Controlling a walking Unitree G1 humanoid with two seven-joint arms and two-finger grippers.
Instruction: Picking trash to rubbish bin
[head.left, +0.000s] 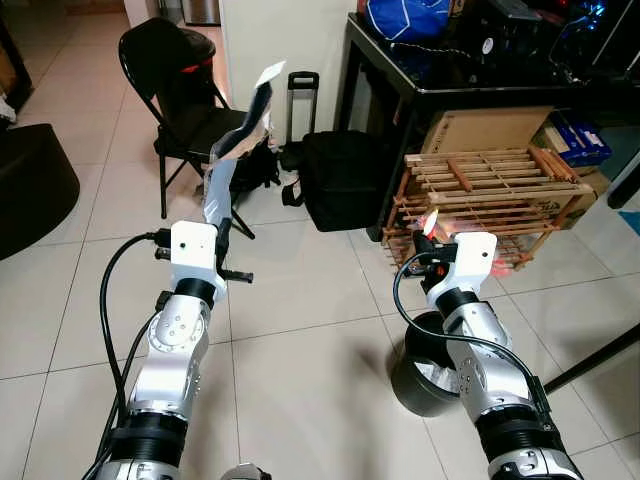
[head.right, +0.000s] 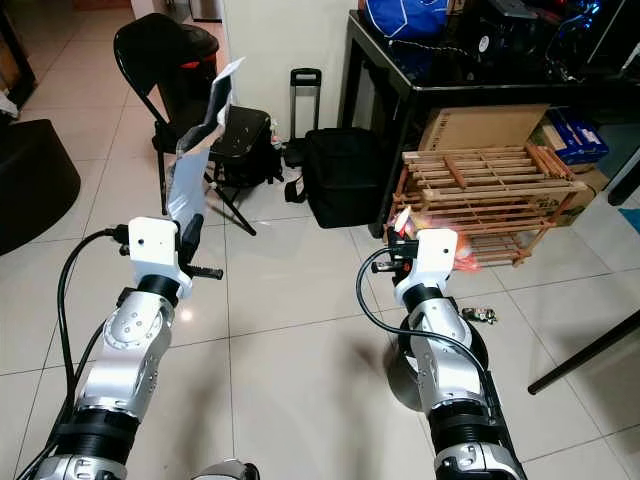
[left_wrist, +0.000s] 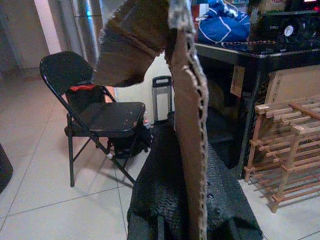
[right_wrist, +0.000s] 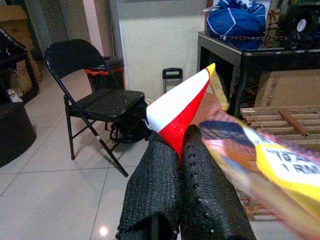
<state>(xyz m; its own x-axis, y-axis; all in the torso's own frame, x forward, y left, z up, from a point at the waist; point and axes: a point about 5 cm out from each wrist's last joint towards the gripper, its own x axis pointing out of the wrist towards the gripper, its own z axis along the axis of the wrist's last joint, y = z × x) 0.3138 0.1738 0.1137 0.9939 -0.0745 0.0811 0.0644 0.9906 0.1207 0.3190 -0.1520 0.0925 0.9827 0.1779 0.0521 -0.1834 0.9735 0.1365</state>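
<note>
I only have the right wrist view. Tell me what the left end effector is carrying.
Observer: The left end effector is shut on a torn cardboard strip that stands upright above it.
Operator: The right end effector is shut on the snack wrapper. Report what is on the floor below that arm.
Observer: A round dark container stands on the tiles directly under the right forearm.
Operator: List anything small lying near it.
Observer: A small metallic object lies on the tiles between the container and the wooden rack. It is too small to identify.
</note>
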